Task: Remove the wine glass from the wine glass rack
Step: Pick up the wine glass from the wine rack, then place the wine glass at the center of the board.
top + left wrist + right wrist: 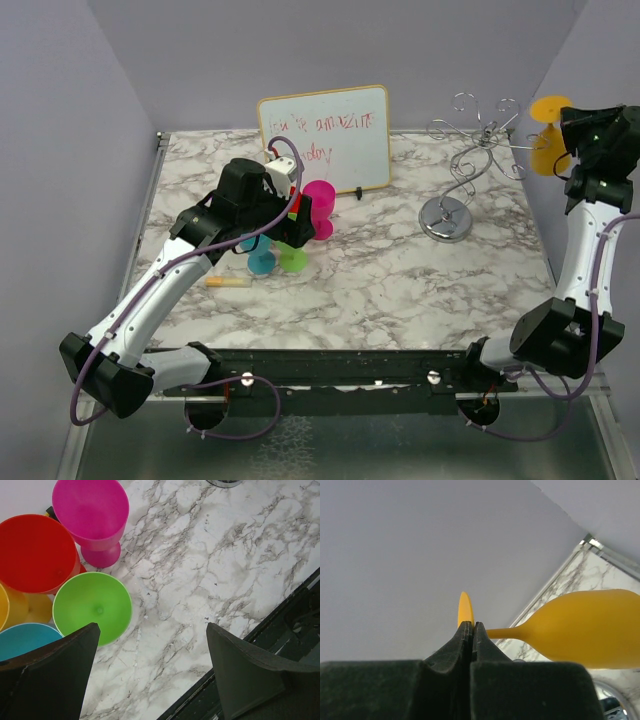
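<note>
The right fingers (451,652) clench flat on the foot of a yellow plastic wine glass (590,627). They hold it upside down in the air just beside the curled arms of the thin silver wire wine glass rack (447,218), at the far right of the white marble desk (400,290). Whether it is clear of the wires cannot be told. The glass looks light, stiff and slick. A pinch this far from the bowl may let it swivel, and the stem seems a surer hold. The lavender wall (600,50) crowds the right, while bare marble opens in front of the rack. The left fingers (55,670) hang released above a green plastic glass (92,605).
</note>
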Controlling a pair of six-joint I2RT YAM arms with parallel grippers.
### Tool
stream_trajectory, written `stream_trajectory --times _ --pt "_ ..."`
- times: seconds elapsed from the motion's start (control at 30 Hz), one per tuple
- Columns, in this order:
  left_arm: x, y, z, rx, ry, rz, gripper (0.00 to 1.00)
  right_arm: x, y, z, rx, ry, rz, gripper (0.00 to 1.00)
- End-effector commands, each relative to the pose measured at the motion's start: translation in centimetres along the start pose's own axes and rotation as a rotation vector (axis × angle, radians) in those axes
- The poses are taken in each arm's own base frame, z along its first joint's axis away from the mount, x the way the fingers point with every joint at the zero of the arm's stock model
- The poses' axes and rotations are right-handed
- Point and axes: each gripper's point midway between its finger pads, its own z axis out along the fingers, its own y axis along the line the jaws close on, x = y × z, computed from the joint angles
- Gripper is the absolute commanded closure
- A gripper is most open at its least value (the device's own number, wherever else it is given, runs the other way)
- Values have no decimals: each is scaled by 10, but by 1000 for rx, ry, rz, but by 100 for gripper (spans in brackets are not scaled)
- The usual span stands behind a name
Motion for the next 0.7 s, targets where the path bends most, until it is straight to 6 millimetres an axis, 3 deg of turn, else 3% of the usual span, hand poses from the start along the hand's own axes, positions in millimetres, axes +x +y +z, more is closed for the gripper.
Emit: stream_trajectory --times 0.0,0.17,0.3,0.5,0.67 --pt "-4 -5 -3 24 -17 -10 11 -26 -3 -15 53 -110 -94 99" --pt "-5 -5 -4 27 -19 -3 11 -29 -7 -34 72 -137 -152 99" --pt "-5 -6 -3 34 -17 -2 11 -24 6 -49 34 -98 -177 99" --pt "-7 -7 -5 33 -26 1 11 -18 17 -98 36 -59 -207 99" --pt "-9 -7 -5 38 -36 2 11 0 8 -130 77 -4 -164 99"
